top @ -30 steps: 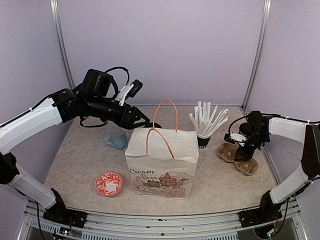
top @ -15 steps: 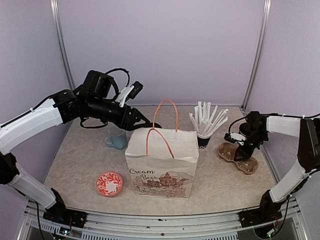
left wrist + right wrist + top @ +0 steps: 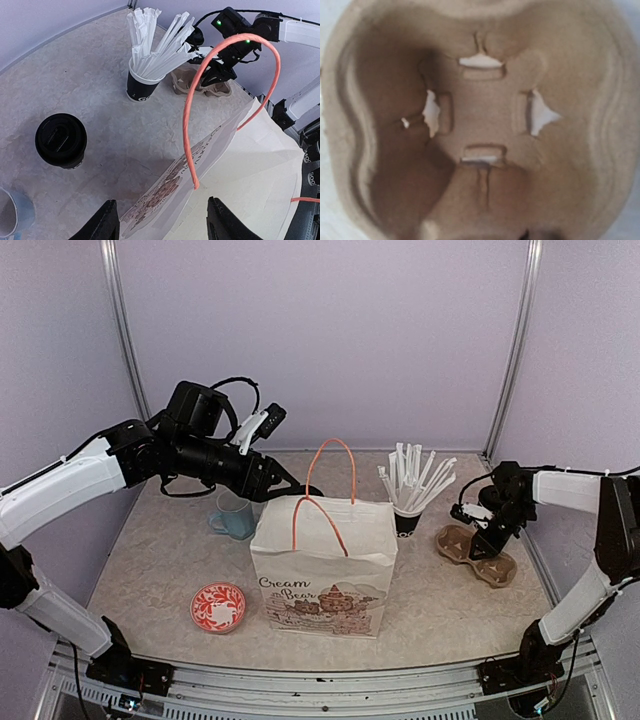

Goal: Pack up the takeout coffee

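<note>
Left gripper [image 3: 162, 201]: jaws wide apart, nothing between them, hanging over the open mouth of the bag [image 3: 325, 560], with the orange handle arching just ahead of it. Coffee [image 3: 61, 140], lid on, stands upright on the table behind the bag, near the mug [image 3: 235, 515] and apart from the straw cup [image 3: 141, 85]. It's not gripped and not in the bag. Right gripper [image 3: 487, 532] is down at the carrier [image 3: 478, 552] on the far right. Its wrist cam is filled by one carrier well and shows no fingers, so I can't tell how far it's closed or whether it has the carrier. Red dish [image 3: 218, 606] sits up front, not involved. My read: nothing packed yet. Left to do: pick up the coffee, probably seat it in a carrier well, then get it into the bag. The bag stands open, so it looks ready.
</note>
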Tool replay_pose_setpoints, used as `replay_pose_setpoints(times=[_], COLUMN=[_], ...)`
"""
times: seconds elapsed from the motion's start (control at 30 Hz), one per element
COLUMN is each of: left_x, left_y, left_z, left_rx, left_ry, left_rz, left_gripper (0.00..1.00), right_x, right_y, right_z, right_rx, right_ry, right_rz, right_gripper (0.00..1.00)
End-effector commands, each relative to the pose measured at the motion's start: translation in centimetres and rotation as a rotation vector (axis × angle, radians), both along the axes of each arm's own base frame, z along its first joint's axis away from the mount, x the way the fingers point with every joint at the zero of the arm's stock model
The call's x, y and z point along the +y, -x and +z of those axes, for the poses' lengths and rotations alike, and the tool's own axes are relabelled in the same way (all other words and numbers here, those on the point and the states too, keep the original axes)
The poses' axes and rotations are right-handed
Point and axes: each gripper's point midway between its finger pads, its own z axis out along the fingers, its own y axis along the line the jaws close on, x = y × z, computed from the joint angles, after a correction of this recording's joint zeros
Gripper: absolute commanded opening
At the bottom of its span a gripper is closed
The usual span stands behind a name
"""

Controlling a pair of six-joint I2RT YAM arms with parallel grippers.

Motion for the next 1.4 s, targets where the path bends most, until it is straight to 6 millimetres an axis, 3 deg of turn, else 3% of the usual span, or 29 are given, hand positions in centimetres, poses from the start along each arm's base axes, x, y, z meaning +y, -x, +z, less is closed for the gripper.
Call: replay_pose_setpoints(times=[0.0,0.2,0.33,0.7,0.9,1.0,1.17,1.37], left_x=[0.0,0.2,0.3,-0.3,-0.5,-0.4,-0.1,0.3], left_y=[-0.1,-0.1,-0.2,-1.0,-0.9,-0.8,-0.6,-1.2], left_z=[0.1,0.3,0.7,2.7,3.6,4.0,4.0,2.9], left_rx=[-0.006,-0.014,-0.024,-0.054,-0.056,-0.057,-0.061,-0.063], left_ry=[0.008,0.002,0.002,0.005,0.030,0.035,0.024,-0.017], left_rz=[-0.003,0.001,0.002,0.001,-0.002,-0.003,-0.002,-0.008], left_gripper=[0.59,0.59,0.59,0.59,0.59,0.59,0.59,0.59], right_x=[-0.2,-0.2,0.0,-0.2,-4.2,-4.4,-1.1,6.6], right_y=[-0.2,0.0,0.2,0.0,-3.4,-4.9,-5.2,-2.2], right_z=[0.2,0.0,1.5,10.4,16.2,19.4,25.9,32.7], right_rx=[0.010,0.015,-0.008,-0.200,-0.419,-0.513,-0.632,-0.674], right_ry=[-0.013,-0.015,-0.031,-0.051,0.083,0.088,-0.074,-0.394], right_rz=[-0.033,-0.040,-0.046,-0.107,-0.270,-0.265,-0.154,0.154], right_gripper=[0.32,0.27,0.26,0.25,0.22,0.22,0.22,0.23])
